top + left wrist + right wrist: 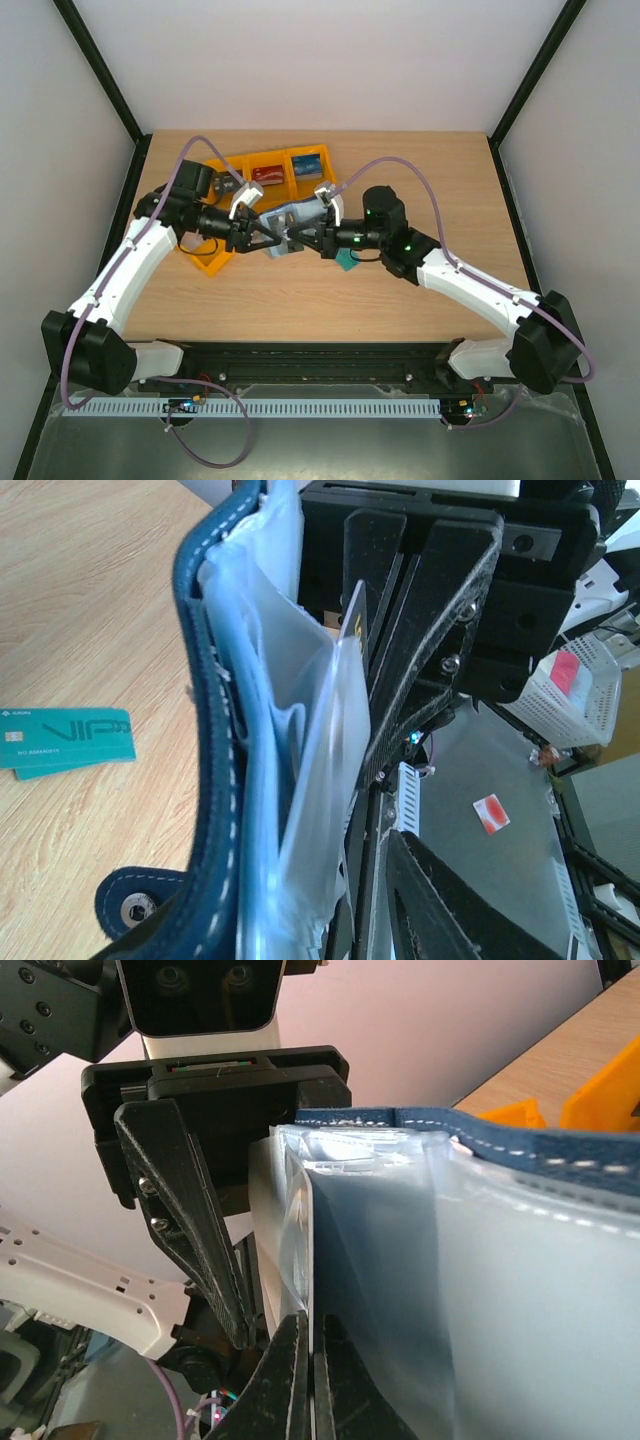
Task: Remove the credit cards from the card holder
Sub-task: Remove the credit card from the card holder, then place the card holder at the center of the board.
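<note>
Your card holder is mid-table, held up by the right gripper. The right gripper pinches its clear sleeve. You can see a dark card inside. Orange bins sit close behind, and a teal card lies beside it.

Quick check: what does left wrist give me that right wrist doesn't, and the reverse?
Only left wrist: the teal card lying on the wood, and the clasp snap. Only right wrist: the right gripper closed on a clear sleeve's edge, and an orange bin. Both: the card holder, its stitched navy edge and clear sleeves.
</note>
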### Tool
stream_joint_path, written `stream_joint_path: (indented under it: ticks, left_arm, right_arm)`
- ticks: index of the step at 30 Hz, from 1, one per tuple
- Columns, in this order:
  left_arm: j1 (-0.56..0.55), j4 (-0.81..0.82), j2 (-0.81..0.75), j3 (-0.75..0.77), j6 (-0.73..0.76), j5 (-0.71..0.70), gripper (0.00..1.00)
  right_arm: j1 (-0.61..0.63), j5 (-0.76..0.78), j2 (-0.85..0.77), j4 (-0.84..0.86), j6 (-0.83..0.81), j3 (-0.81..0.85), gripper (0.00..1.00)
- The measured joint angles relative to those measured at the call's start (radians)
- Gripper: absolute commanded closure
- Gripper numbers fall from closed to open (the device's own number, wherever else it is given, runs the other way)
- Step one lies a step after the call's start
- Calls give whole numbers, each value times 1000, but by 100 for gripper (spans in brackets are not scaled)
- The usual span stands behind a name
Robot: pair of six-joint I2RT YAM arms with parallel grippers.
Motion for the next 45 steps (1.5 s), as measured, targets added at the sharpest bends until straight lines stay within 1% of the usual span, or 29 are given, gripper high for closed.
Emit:
stream_joint_path:
  ticks: [1, 3, 5, 8, 9, 16, 22, 24, 25, 28, 30, 31, 32, 34, 35, 36, 37, 39, 41, 42, 44, 45]
  left_arm:
    - [2, 0, -1, -4, 3, 3, 57]
    - [5, -3, -3, -11, 11, 10, 57]
    - [8, -7, -7, -19, 20, 19, 67]
    - [10, -10, -14, -32, 28, 33, 92]
    - [10, -9, -14, -37, 33, 35, 97]
    - [16, -7, -15, -53, 36, 37, 98]
    - [27, 10, -23, -101, 10, 36, 98]
    - [27, 54, -28, -134, -45, 27, 98]
    - [27, 108, -34, -168, -96, 15, 98]
    - [26, 288, -39, -319, -286, -48, 98]
    - [25, 378, -10, -423, -394, -108, 98]
    - [22, 415, 18, -470, -444, -144, 96]
    - [17, 445, 49, -505, -484, -176, 89]
    - [10, 494, 114, -549, -554, -233, 55]
    - [8, 512, 139, -559, -573, -253, 42]
    - [6, 525, 165, -562, -598, -280, 32]
    - [6, 534, 180, -561, -607, -309, 24]
    - [2, 533, 188, -557, -611, -396, 15]
    - [8, 531, 167, -547, -601, -468, 8]
    - [16, 523, 148, -537, -593, -488, 3]
    - [35, 479, 117, -484, -560, -501, 1]
    - [40, 432, 113, -417, -529, -504, 1]
  right_arm:
    - [-3, 3, -4, -9, -3, 0, 98]
    - [-5, 13, -15, -24, -10, -1, 98]
    - [-7, 18, -26, -38, -17, -1, 98]
    - [-11, 19, -39, -47, -20, -1, 98]
    - [-11, 18, -41, -50, -21, -1, 98]
    - [-19, 39, -71, -106, -57, 0, 98]
    - [-98, 113, -135, -236, -113, -1, 98]
    - [-116, 146, -156, -281, -130, 0, 98]
    - [-122, 163, -166, -305, -138, 0, 98]
    - [-123, 204, -192, -378, -156, 18, 98]
    - [-123, 218, -203, -407, -159, 39, 98]
    - [-123, 223, -209, -415, -159, 50, 98]
    - [-123, 227, -216, -420, -159, 61, 98]
    - [-123, 237, -224, -425, -155, 72, 98]
    - [-123, 241, -225, -425, -154, 74, 98]
    - [-123, 246, -225, -428, -152, 74, 98]
    - [-123, 251, -222, -435, -151, 74, 98]
    - [-123, 259, -217, -452, -149, 76, 98]
    - [-123, 269, -212, -477, -147, 83, 98]
    - [-123, 275, -210, -485, -147, 87, 98]
    - [-123, 294, -203, -508, -148, 105, 98]
    - [-123, 305, -197, -518, -148, 119, 98]
